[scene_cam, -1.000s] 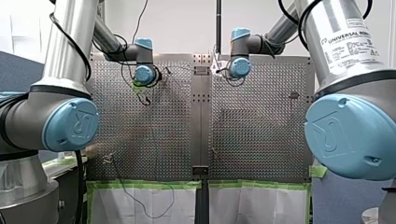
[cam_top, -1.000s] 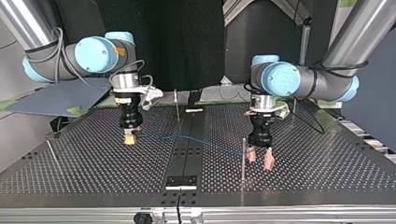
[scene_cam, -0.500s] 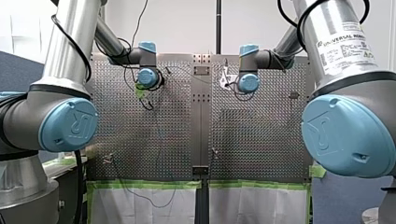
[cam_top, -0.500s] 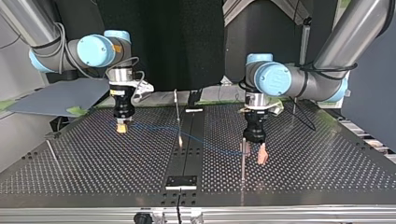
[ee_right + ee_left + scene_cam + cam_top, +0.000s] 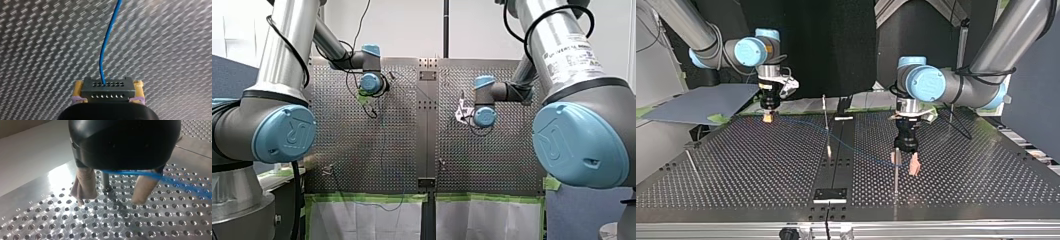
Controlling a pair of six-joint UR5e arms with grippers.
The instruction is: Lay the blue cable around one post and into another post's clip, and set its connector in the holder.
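The blue cable (image 5: 856, 150) runs low over the perforated table (image 5: 736, 170) from my right gripper (image 5: 767, 118) to my left gripper (image 5: 905, 163). In the right wrist view, my right gripper (image 5: 108, 96) is shut on the black connector (image 5: 108, 87) between yellow pads, and the cable (image 5: 106, 47) leads away ahead of it. My left gripper (image 5: 112, 200) is open, its beige fingers (image 5: 83, 185) standing either side of a thin post (image 5: 105, 182). The cable (image 5: 150, 173) crosses just under that gripper's body, beside the post (image 5: 895, 175).
A slim post (image 5: 825, 115) stands near the table's middle seam, another (image 5: 691, 161) at the top view's left. A small plate-like holder (image 5: 830, 194) sits at the seam's near end in the top view. A grey sheet (image 5: 701, 102) lies off the table's far left corner.
My right gripper carried the connector away from the top camera toward the far edge, drawing the cable out. My left gripper shifted slightly toward the top view's left, its open fingers now straddling the post.
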